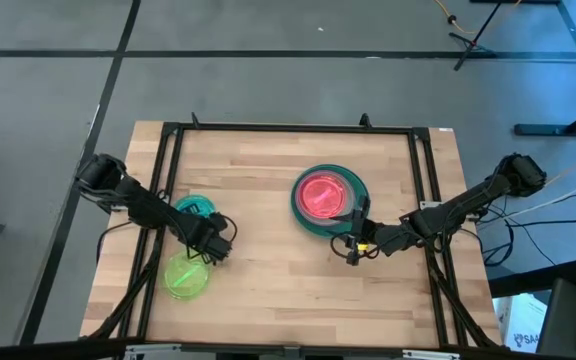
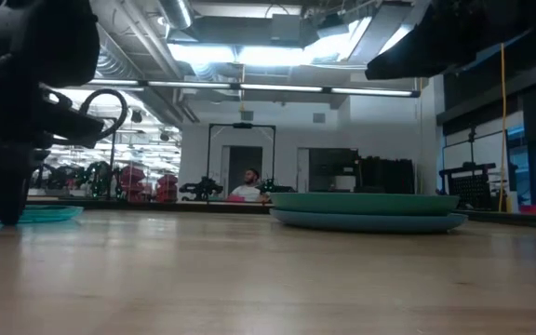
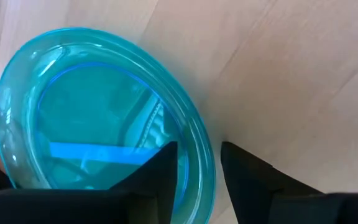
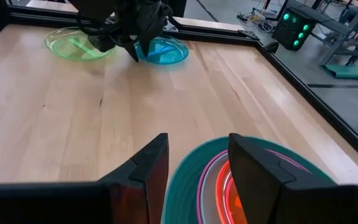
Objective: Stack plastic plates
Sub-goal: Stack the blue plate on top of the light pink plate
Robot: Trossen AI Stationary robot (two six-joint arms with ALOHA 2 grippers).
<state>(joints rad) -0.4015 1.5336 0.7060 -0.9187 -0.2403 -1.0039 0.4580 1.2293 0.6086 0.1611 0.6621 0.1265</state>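
Note:
A small teal plate (image 3: 92, 112) lies flat on the table's left part (image 1: 196, 207), with a lime plate (image 1: 186, 277) nearer the near edge. My left gripper (image 3: 197, 165) points down at the teal plate's near rim, open, with one finger over the plate and one outside it. Right of centre sits a stack (image 1: 326, 197): large blue and dark green plates (image 2: 366, 212) below, magenta and glowing pink-orange ones (image 4: 229, 186) on top. My right gripper (image 4: 197, 162) is open and hovers at the stack's near-right rim (image 1: 353, 250). My left gripper comes from above with its fingers astride the teal plate's rim (image 3: 201, 146), one finger (image 3: 160, 171) over the plate's inside and one (image 3: 247, 174) over the bare table. Whether either finger touches the plate, I cannot tell. The plate lies flat on the table.
A black metal frame (image 1: 288, 128) runs along the table's far, left and right edges. Bare wood lies between the two small plates and the stack and along the near edge. In the low view a person (image 2: 247, 189) sits far off in the room behind.

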